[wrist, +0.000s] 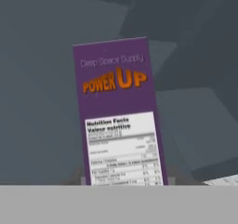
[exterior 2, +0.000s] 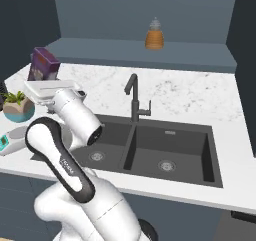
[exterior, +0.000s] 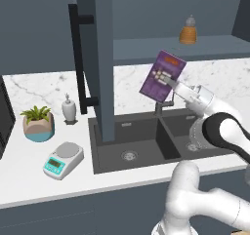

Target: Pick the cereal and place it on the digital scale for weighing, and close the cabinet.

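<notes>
**Cereal held tilted over the sink**

Cereal (exterior: 162, 76) is in your gripper (exterior: 169, 81), pinched at its lower end, up in the air above the sink (exterior: 146, 139) and clear of the counter (exterior: 29, 170). Long axis runs diagonal in the left base view, top end leaning up and right. Scale (exterior: 63, 160) sits on the counter left of the sink, beside the plant pot (exterior: 38, 124), well apart from the box. Cabinet (exterior: 97, 58) door hangs open, edge-on. Bottle (exterior: 188, 30) stands on the shelf.

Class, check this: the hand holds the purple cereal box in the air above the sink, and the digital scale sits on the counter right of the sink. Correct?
Not quite. The digital scale sits left of the sink, as the left base view shows. The hand does hold the cereal box in the air.
</notes>
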Tool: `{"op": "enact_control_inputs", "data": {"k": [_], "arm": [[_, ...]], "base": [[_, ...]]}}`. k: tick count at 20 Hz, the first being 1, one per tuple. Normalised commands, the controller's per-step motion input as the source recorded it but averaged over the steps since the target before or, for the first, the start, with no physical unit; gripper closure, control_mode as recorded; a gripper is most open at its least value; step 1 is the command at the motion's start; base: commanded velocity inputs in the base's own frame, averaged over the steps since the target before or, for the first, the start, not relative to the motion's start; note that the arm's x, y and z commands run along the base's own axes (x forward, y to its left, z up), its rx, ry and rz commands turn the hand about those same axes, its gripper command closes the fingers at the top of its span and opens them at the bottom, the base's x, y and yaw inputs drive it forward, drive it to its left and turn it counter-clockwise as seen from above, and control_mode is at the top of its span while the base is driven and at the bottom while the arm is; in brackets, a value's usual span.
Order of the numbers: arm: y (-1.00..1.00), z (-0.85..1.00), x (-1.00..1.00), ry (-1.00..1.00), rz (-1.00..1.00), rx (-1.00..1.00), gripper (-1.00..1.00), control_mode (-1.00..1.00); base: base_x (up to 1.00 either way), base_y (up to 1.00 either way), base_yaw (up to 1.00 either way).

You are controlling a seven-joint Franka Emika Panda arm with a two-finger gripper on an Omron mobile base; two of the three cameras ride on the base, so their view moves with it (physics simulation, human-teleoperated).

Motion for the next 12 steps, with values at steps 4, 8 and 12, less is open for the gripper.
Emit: {"op": "enact_control_inputs", "data": {"k": [4, 8, 12], "arm": [[0.10, -0.79, 0.00, 0.03, 0.23, -0.06, 1.00, -1.00], [0.22, -0.59, 0.11, 0.06, 0.13, -0.11, 1.00, -1.00], [0.11, -0.55, 0.11, 0.07, 0.10, -0.14, 1.00, -1.00]], "base": [[0.00, 0.00, 0.00], [0.00, 0.00, 0.00], [0.00, 0.00, 0.00]]}}
